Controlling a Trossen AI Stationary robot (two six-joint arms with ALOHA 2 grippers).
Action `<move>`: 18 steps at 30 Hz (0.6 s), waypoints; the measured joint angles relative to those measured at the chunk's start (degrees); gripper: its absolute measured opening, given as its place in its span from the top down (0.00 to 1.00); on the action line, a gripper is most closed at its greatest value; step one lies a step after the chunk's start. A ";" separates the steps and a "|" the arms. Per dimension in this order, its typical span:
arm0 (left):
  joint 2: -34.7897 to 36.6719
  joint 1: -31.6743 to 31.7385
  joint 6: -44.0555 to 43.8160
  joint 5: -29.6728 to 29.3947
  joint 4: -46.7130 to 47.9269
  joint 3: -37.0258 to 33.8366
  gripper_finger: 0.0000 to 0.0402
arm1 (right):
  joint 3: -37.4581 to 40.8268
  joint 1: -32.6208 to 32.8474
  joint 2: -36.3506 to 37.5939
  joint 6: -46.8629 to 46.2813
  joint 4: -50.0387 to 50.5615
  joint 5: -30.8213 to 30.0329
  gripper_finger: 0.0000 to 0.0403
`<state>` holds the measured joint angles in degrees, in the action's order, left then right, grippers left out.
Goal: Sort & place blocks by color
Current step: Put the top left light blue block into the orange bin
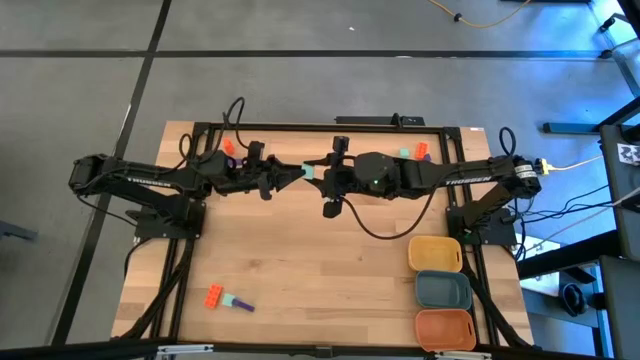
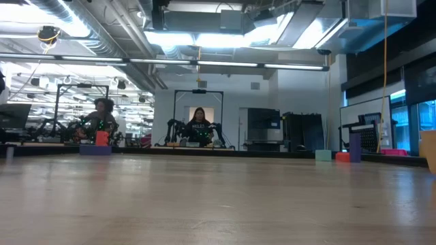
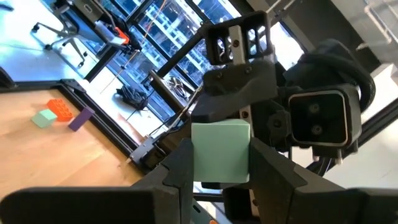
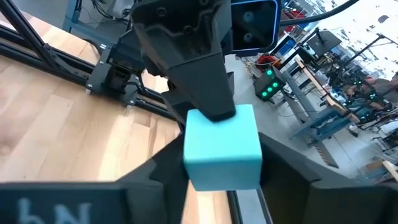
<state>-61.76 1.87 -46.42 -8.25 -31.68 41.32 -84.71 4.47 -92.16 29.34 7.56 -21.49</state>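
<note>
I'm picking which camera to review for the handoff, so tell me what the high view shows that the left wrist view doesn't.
Only the high view shows the yellow tray, blue-grey tray and orange tray stacked along the table's right edge, and an orange and purple block pair near the front left.

Only the left wrist view shows, close up, the left gripper with its jaws either side of the teal block, and the right gripper right behind it.

Both show the two grippers meeting at that teal block above the table, plus loose blocks by the back right.

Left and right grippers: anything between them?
The teal block, gripped by both the left gripper and the right gripper mid-air, shown in the high view.
</note>
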 joint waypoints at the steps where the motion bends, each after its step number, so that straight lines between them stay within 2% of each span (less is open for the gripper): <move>1: 0.00 0.00 -0.21 -0.06 0.02 0.00 0.72 | 0.00 0.00 0.00 0.32 0.09 0.05 0.64; 12: 0.00 -0.04 0.06 -0.01 0.07 0.00 0.72 | 0.00 0.52 0.04 0.27 0.14 0.32 0.64; 18: 0.00 -0.02 2.06 0.33 0.04 0.02 0.55 | 0.00 0.63 0.06 -0.65 -0.12 1.04 0.65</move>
<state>-61.76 1.85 -44.36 -7.92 -31.64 41.34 -84.71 5.10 -92.10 28.69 7.44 -20.45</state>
